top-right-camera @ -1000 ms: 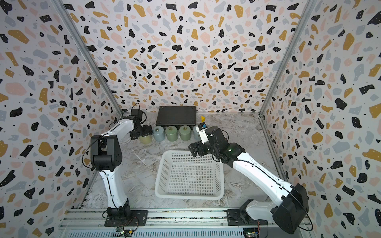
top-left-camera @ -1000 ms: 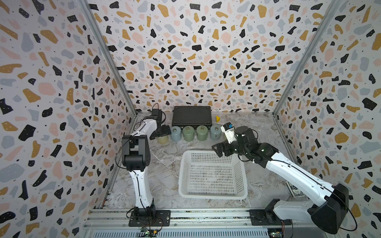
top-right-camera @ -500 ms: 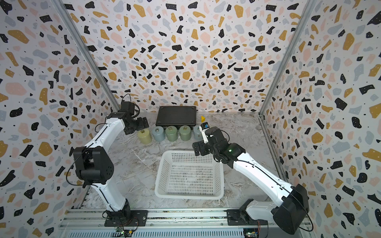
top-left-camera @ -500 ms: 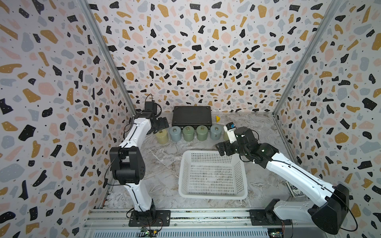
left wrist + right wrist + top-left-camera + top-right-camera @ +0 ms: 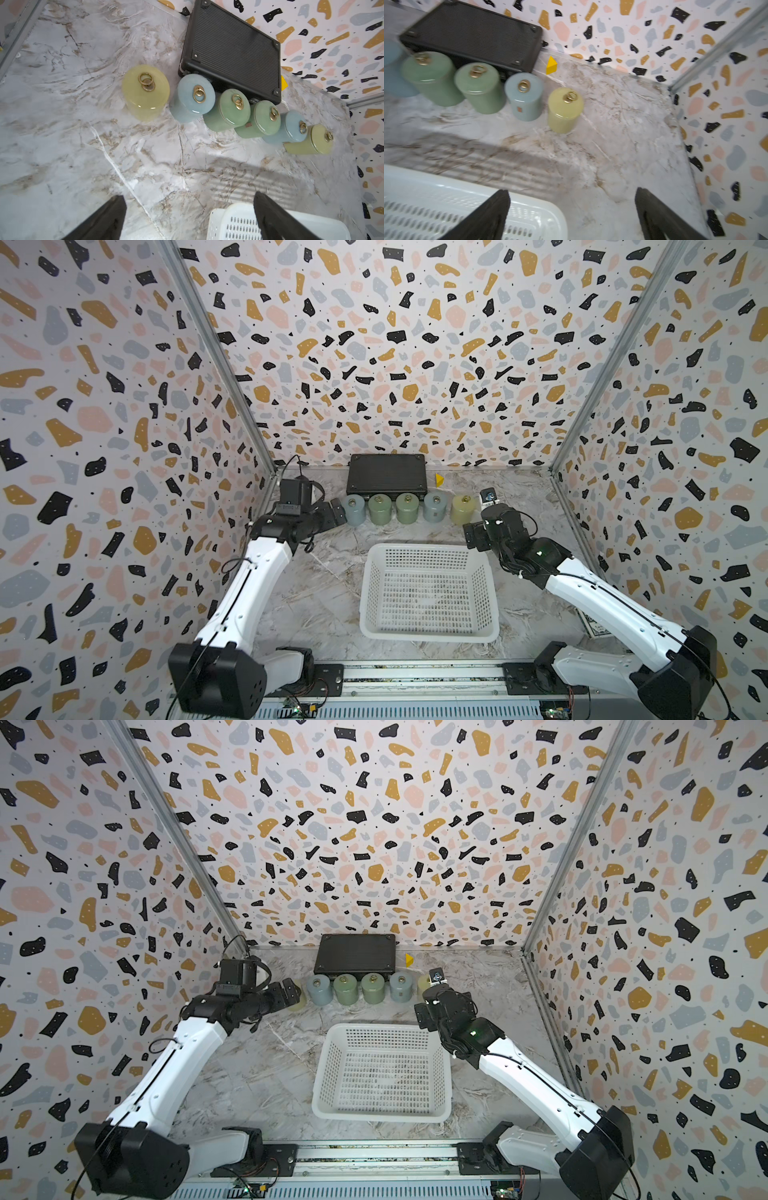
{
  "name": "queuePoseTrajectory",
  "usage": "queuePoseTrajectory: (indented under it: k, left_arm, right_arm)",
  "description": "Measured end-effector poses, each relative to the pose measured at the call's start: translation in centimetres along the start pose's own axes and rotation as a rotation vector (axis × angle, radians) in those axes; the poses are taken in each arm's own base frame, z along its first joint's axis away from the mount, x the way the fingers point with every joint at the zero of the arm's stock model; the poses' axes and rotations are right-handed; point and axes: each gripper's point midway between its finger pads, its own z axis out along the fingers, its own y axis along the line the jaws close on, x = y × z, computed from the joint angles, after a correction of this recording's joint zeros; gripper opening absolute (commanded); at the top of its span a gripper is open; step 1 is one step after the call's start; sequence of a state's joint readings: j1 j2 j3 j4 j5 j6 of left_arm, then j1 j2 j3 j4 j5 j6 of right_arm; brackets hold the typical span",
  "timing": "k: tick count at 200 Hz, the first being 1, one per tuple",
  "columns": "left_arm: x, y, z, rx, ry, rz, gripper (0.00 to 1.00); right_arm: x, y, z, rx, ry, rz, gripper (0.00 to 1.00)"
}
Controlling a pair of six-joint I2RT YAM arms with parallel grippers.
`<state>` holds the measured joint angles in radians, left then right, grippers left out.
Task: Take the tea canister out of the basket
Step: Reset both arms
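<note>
The white lattice basket (image 5: pixel 428 637) (image 5: pixel 380 1115) sits mid-table and holds nothing. Several tea canisters stand in a row beyond it, from a blue-grey one (image 5: pixel 354 509) to a yellow one (image 5: pixel 463 508). In the left wrist view another yellow canister (image 5: pixel 145 91) ends the row. My left gripper (image 5: pixel 334 512) (image 5: pixel 189 197) hovers open at the row's left end, touching nothing. Off the basket's far right corner (image 5: pixel 446 182), my right gripper (image 5: pixel 478 522) (image 5: pixel 572 192) hangs open and empty, short of the yellow canister (image 5: pixel 564 108).
A black hard case (image 5: pixel 387 475) lies against the back wall behind the canisters, with a small yellow wedge (image 5: pixel 439 479) beside it. A dark printed card (image 5: pixel 594 626) lies by the right wall. Patterned walls close in three sides.
The right gripper has drawn back to the right, uncovering the yellow canister at the row's right end. The left arm's elbow has swung down toward the front left, while its gripper stays by the row's left end.
</note>
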<state>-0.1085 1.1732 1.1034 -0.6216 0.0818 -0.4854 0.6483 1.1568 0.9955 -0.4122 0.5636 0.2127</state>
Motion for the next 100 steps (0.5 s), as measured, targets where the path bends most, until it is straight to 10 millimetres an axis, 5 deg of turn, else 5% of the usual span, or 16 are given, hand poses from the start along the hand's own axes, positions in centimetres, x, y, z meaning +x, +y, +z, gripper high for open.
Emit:
queuePoseTrajectory:
  k: [60, 100]
  left_arm:
    - [6.4, 7.0, 0.9, -0.178, -0.084, -0.014, 1.0]
    - [7.9, 11.6, 3.8, -0.377, -0.1, 0.034, 1.0]
  right_arm:
    - [6.5, -8.9, 2.8, 0.327, 0.054, 0.026, 0.99]
    - [10.9, -12.3, 5.3, 0.465, 0.125, 0.041, 0.99]
